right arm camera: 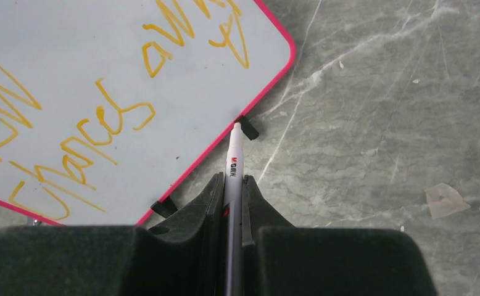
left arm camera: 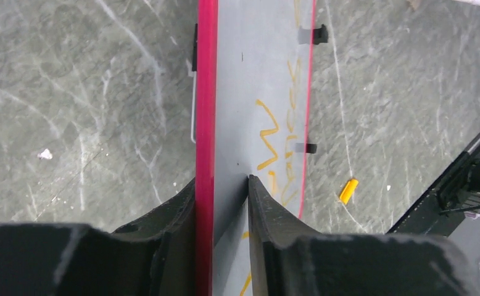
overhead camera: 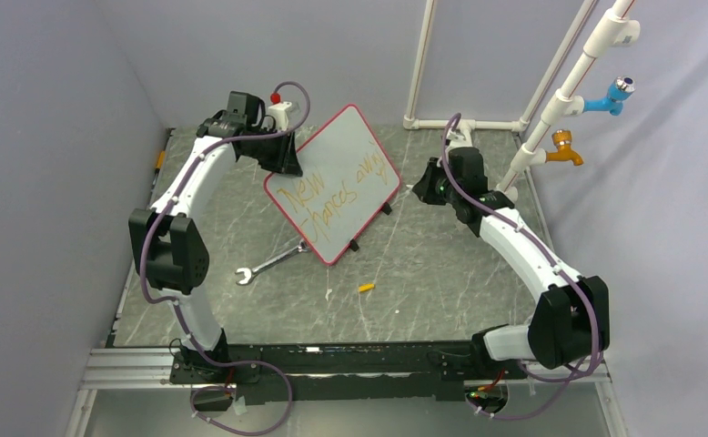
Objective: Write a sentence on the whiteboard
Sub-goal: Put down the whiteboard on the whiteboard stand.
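Straddles whiteboard [overhead camera: 332, 187] edge, left gripper [left arm camera: 222, 180] parted; clamps marker [right arm camera: 234, 148] in right gripper [right arm camera: 231, 179], tip beside it. Marbled grey table [overhead camera: 423, 264], pale walls [overhead camera: 59, 109].

Red-framed white whiteboard [overhead camera: 348, 144], orange sentence [overhead camera: 332, 196], grey-veined table [overhead camera: 423, 264]

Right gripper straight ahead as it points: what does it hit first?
Probably the red-framed white whiteboard: the white marker clamped in the right gripper points at a small black foot on its near edge. Depth is unclear.
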Controlling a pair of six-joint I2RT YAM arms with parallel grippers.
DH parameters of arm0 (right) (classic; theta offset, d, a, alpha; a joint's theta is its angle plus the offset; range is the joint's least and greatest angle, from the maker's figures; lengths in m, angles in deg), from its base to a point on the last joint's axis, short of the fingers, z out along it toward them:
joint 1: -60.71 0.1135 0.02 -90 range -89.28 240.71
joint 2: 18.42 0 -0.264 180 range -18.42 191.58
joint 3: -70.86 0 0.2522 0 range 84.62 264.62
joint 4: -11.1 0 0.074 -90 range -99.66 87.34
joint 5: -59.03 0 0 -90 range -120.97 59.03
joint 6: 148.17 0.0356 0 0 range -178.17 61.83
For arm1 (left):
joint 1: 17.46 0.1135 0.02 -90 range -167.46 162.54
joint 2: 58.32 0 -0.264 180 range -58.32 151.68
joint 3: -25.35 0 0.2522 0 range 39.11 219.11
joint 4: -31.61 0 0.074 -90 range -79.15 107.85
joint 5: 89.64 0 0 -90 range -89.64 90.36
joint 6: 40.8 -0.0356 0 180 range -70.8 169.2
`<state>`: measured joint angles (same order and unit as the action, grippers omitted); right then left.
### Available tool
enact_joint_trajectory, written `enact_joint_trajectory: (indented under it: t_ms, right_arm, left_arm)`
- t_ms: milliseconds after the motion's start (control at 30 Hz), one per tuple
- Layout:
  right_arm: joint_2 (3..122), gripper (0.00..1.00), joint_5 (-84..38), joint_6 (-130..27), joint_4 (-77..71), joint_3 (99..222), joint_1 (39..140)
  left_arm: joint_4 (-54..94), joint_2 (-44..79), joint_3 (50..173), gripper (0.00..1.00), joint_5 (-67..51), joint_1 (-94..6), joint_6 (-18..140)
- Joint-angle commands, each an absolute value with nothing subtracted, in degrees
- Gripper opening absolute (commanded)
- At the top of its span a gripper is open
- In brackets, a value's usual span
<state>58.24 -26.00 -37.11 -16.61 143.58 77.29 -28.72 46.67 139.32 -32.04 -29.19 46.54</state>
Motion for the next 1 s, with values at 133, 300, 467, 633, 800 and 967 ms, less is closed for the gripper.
enact_joint_trajectory:
  t_ms: [133,300,467,633,800,967]
  right_arm:
    - [55.32,0.0,-26.88,-36.97,-15.11,142.28,77.1]
    - [55.08,0.0,-27.04,-36.98,-15.17,142.04,77.09]
    - [55.01,0.0,-27.19,-37.07,-15.22,142.02,77.08]
    - [54.8,0.0,-27.2,-37.12,-15.3,142.02,77.15]
    - [54.43,0.0,-27.28,-37.12,-15.49,141.92,77.14]
    - [54.5,0.0,-27.3,-36.99,-15.38,142.02,77.15]
  left_arm:
    - [-30.84,46.96,139.84,0.4,-21.56,-29.68,43.56]
    - [-30.03,46.45,139.67,0.41,-21.52,-29.85,43.58]
    - [-29.84,46.04,139.92,0.43,-21.61,-29.84,43.34]
    - [-29.87,45.88,141.02,0.44,-21.78,-29.94,43.44]
    - [-30.02,45.74,141.94,0.52,-20.36,-30.03,43.98]
    - [-29.75,45.53,142.64,0.55,-19.94,-30.11,44.27]
